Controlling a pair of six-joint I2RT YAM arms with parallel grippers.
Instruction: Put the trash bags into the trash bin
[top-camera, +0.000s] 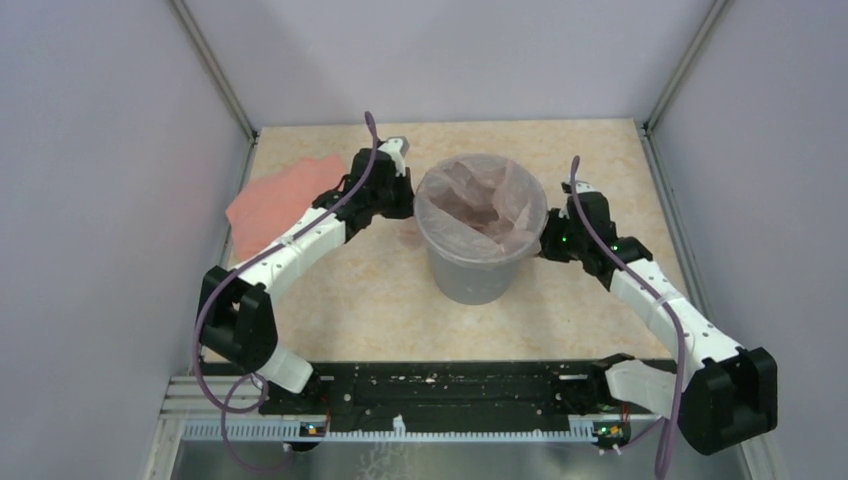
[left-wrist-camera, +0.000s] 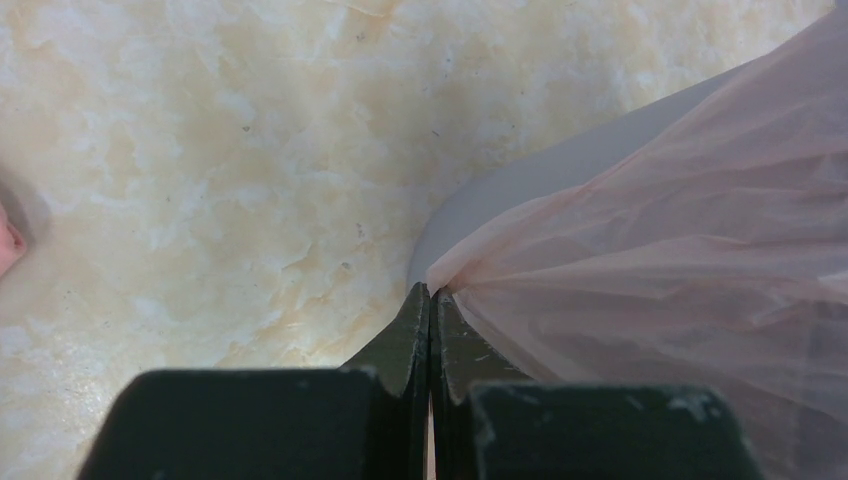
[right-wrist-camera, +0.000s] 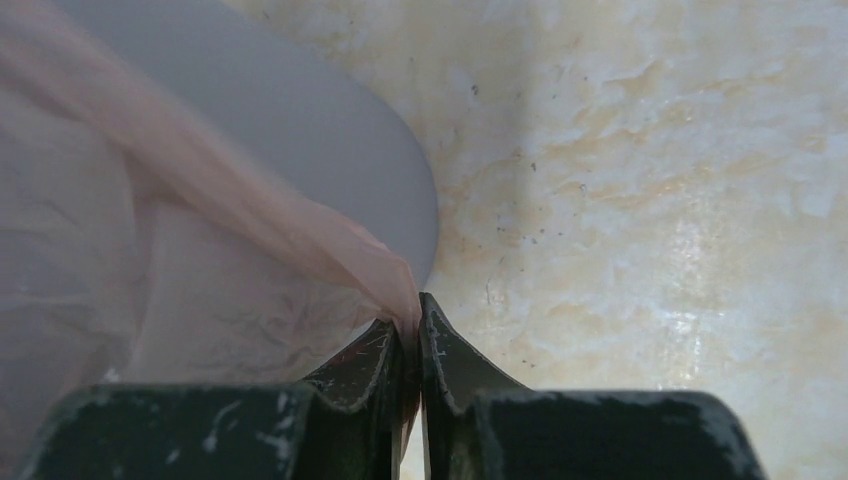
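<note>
The trash bag (top-camera: 480, 195) is sitting in the trash bin (top-camera: 470, 275), draping over its rim. The left fingers (left-wrist-camera: 405, 350) and right fingers (right-wrist-camera: 450, 360) are clamping the film on opposite sides of the bin. Any hard outward pull is probably risking a tear or tipping the bin.

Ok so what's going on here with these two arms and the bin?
Two arms are fitting a pale-pink trash bag into the grey trash bin. The left gripper is shut on the film at the bin's left side, the right gripper on its right side. The bag hangs inside with film draped over the rim. A flat pink sheet, maybe another bag, lies on the table far left.
</note>
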